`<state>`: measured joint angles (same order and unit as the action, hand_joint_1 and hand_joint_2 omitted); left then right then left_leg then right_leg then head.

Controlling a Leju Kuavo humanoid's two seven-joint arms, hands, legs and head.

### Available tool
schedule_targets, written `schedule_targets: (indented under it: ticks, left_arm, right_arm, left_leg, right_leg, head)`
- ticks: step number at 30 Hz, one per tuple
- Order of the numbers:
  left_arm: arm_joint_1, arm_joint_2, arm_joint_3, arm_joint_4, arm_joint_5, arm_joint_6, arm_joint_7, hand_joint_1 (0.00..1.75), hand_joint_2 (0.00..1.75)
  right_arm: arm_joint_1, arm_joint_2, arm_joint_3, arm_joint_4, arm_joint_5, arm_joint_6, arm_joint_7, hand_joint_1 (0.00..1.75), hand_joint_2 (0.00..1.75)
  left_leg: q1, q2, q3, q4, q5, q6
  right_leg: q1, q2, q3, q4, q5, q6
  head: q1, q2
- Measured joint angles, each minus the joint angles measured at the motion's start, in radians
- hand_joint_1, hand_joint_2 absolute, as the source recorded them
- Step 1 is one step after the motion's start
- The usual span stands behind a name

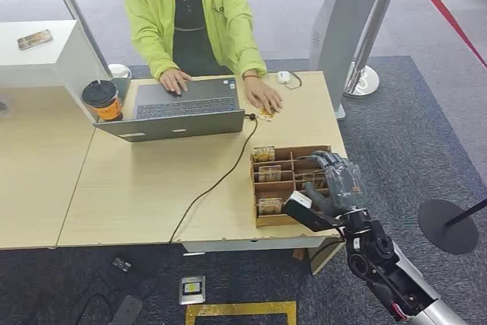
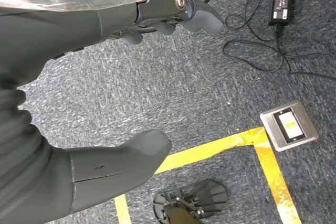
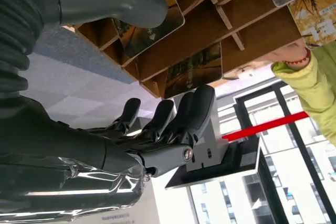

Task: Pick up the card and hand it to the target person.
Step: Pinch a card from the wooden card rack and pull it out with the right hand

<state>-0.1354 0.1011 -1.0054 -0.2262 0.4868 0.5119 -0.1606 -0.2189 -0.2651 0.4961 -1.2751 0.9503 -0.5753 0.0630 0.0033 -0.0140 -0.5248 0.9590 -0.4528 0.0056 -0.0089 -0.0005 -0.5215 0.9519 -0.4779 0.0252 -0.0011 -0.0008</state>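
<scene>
Reaching over the near right corner of the bench (image 1: 144, 188), the right hand (image 1: 338, 188) is seen in the head view above the right end of a wooden divided box (image 1: 287, 159), its dark fingers (image 3: 190, 116) spread apart and only lightly curved, with nothing held between them and the thumb (image 3: 115, 1). Several cards are stood in the compartments of the box; one card (image 1: 270, 205) is seen in the front left compartment, and others are set in the compartments behind it. In the right wrist view the thumb is placed close against a card (image 3: 158, 11) in the box, though whether it is touched cannot be told. The left hand (image 2: 118, 93) is shown in its wrist view hanging above the grey carpet floor (image 2: 222, 93), fingers and thumb held well apart with nothing between them. At the far side of the bench a person (image 1: 189, 13) in a yellow-green jacket is seated, one hand on an open laptop (image 1: 183, 108) and the other laid flat just beside it. A lidded coffee cup (image 1: 102, 99) is stood left of the laptop.
</scene>
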Motion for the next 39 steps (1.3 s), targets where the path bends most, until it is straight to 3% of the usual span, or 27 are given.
schedule_targets:
  ticks: [13, 16, 30, 39]
  left_arm:
    - [0.003, 0.000, -0.003, 0.000, 0.008, 0.001, -0.001, 0.00, 1.75]
    - [0.003, 0.000, -0.007, 0.000, 0.008, 0.001, -0.002, 0.00, 1.75]
    - [0.001, -0.001, -0.010, 0.000, 0.008, 0.001, -0.005, 0.00, 1.75]
    - [0.001, -0.002, -0.010, 0.000, 0.011, 0.002, -0.006, 0.00, 1.75]
  right_arm:
    - [0.075, -0.001, -0.019, -0.135, 0.047, 0.060, 0.033, 0.69, 1.75]
    - [0.093, -0.001, -0.023, -0.146, 0.043, 0.071, 0.031, 0.59, 1.75]
    - [0.071, -0.001, -0.021, -0.107, 0.010, 0.069, -0.016, 0.71, 1.75]
    - [0.043, -0.001, -0.017, -0.056, -0.007, 0.061, -0.025, 0.69, 1.75]
  left_leg:
    - [0.000, 0.000, 0.000, 0.000, 0.000, 0.000]
    - [0.000, 0.000, 0.000, 0.000, 0.000, 0.000]
    - [0.000, 0.001, 0.000, 0.000, 0.000, 0.000]
    - [0.000, 0.000, 0.000, 0.000, 0.000, 0.000]
  right_leg:
    - [0.000, 0.000, 0.000, 0.000, 0.000, 0.000]
    - [0.000, 0.000, 0.000, 0.000, 0.000, 0.000]
    - [0.000, 0.000, 0.000, 0.000, 0.000, 0.000]
    - [0.000, 0.000, 0.000, 0.000, 0.000, 0.000]
  head:
    - [0.000, 0.000]
    - [0.000, 0.000]
    - [0.000, 0.000]
    - [0.000, 0.000]
